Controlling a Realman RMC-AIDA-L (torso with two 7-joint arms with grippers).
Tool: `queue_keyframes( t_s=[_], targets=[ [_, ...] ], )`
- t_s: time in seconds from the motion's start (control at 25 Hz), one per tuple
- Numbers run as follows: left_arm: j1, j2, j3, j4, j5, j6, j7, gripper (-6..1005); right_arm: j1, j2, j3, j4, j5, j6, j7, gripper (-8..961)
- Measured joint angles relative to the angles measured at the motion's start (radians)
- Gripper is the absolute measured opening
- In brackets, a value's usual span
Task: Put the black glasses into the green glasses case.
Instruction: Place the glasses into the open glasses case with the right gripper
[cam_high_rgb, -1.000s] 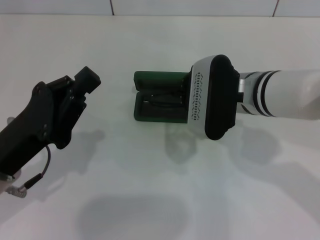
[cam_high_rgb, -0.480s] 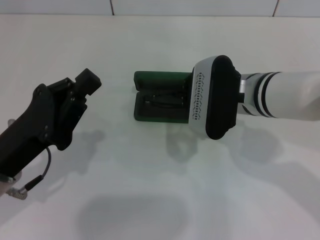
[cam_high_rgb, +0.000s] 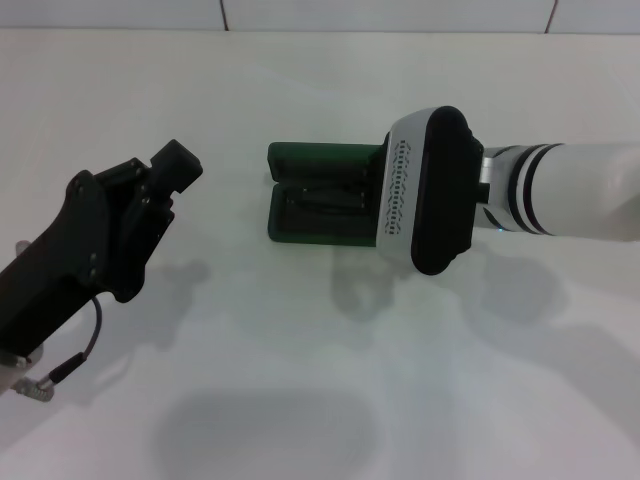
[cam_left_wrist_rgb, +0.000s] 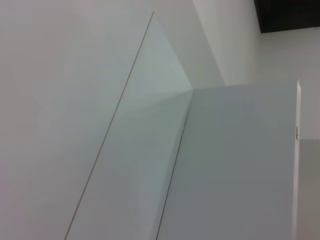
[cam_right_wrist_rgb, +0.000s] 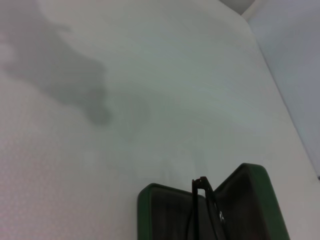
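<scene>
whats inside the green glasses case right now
The green glasses case lies open, with the black glasses in it. Its right end is hidden under the right arm's wrist, so the right pincer and the rest of the glasses cannot be seen.

No text, label, brand, number or sign can be read anywhere.

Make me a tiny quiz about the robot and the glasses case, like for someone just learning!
1. True or false: the green case lies open on the table.
2. Which arm reaches over the case: A left, B right?
3. Fill in: the black glasses are in the ____.

Key: 1 true. 2 B; the left hand hovers apart from the case. 3 case.
</scene>
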Motion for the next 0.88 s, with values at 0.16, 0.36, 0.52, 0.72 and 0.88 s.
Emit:
queue_keyframes(
  t_s=[0.16, 0.36, 0.52, 0.72, 0.88],
  targets=[
    [0.0, 0.0, 0.0, 0.0, 0.0, 0.0, 0.0, 29, 0.007, 0.0, 0.004, 0.007, 0.001, -0.006, 0.019, 65],
    [0.0, 0.0, 0.0, -0.001, 0.0, 0.0, 0.0, 29, 0.014, 0.0, 0.006, 0.02, 0.001, -0.012, 0.031, 65],
    [0.0, 0.0, 0.0, -0.002, 0.0, 0.0, 0.0, 28, 0.017, 0.0, 0.006, 0.023, 0.001, -0.013, 0.039, 65],
    [0.0, 0.0, 0.0, -0.002, 0.0, 0.0, -0.001, 28, 0.017, 0.0, 0.006, 0.023, 0.001, -0.008, 0.04, 68],
    [0.0, 0.0, 0.0, -0.002, 0.002, 0.0, 0.0, 28, 0.016, 0.0, 0.006, 0.023, 0.0, -0.006, 0.041, 83]
  ],
)
